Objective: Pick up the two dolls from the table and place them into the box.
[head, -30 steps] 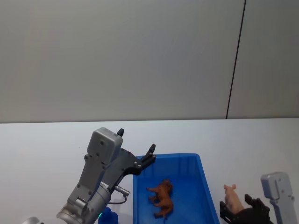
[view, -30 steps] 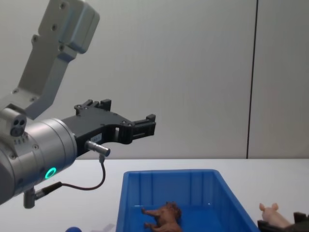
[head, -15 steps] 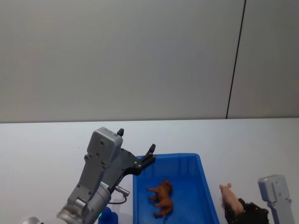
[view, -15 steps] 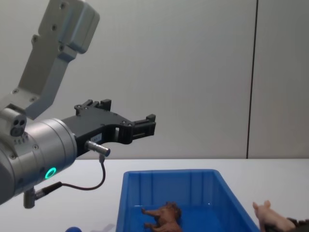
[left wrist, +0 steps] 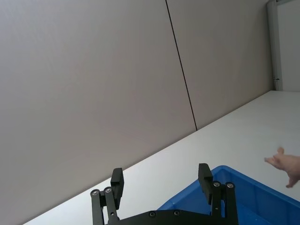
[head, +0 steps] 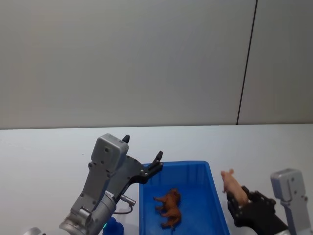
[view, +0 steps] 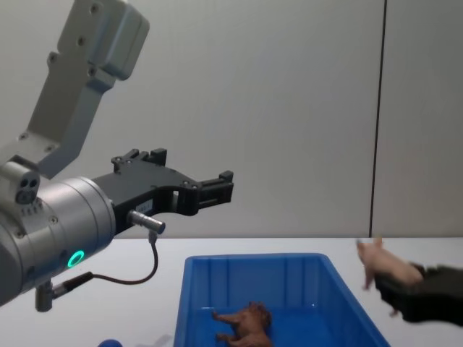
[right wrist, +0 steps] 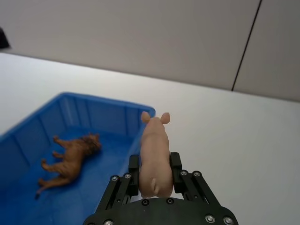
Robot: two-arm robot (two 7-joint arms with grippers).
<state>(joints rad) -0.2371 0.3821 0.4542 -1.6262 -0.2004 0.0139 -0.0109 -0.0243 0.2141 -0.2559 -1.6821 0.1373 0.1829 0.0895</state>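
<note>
Background: a plain grey wall [head: 122, 58] with one dark vertical seam [head: 246, 63] stands behind the white bench [head: 44, 147].
Box: the bright blue box [head: 186, 163] sits on the bench directly before the robot, open at the top. The right wrist view shows its ribbed inner walls and thick rim.
Brown doll: the brown maned beast [head: 169, 208] lies on its side on the floor of the box, about mid-way between the side walls and touching neither.
Pink doll: the pale pink pig [head: 231, 183] is held in the air, clear of the bench and close by the box's right rim. In the chest view it rides higher than the rim. Its snout and pointed ears face away from the robot. Whether it hangs over the rim or just outside it cannot be told.
Right claw: the right claw [right wrist: 154, 164] is clamped on the pig's hindquarters, one finger on each flank, low on the right of the head view.
Left claw: the left claw [left wrist: 160, 183] is empty, with its fingers spread apart. In the head view it sits by the box's far left corner. The chest view shows it well above the rim, pointing across toward the right.
</note>
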